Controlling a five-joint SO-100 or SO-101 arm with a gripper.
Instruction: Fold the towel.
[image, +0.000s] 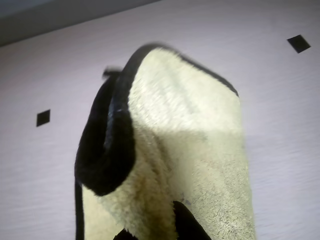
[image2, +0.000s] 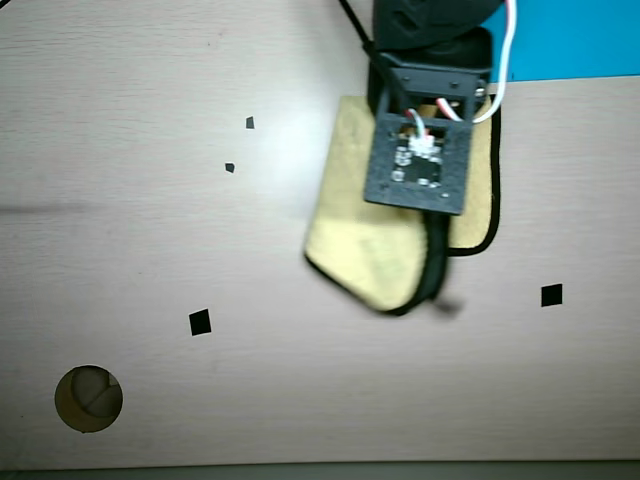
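Note:
The towel (image: 200, 150) is pale yellow and fluffy with a black trim. In the wrist view it rises from the bottom edge and droops over itself, lifted off the table. My gripper (image: 155, 231) shows only as two black fingertips (image: 187, 225) at the bottom, closed on the towel's fabric. In the overhead view the towel (image2: 365, 250) lies partly doubled over at the upper middle, with its black edge curling on the right. The arm's wrist block (image2: 418, 160) covers the gripper there.
The pale wooden table (image2: 150, 230) carries small black square marks (image2: 200, 322) (image2: 551, 295) (image: 43, 117). A round hole (image2: 88, 398) is at the front left in the overhead view. A blue surface (image2: 570, 40) borders the table at the top right.

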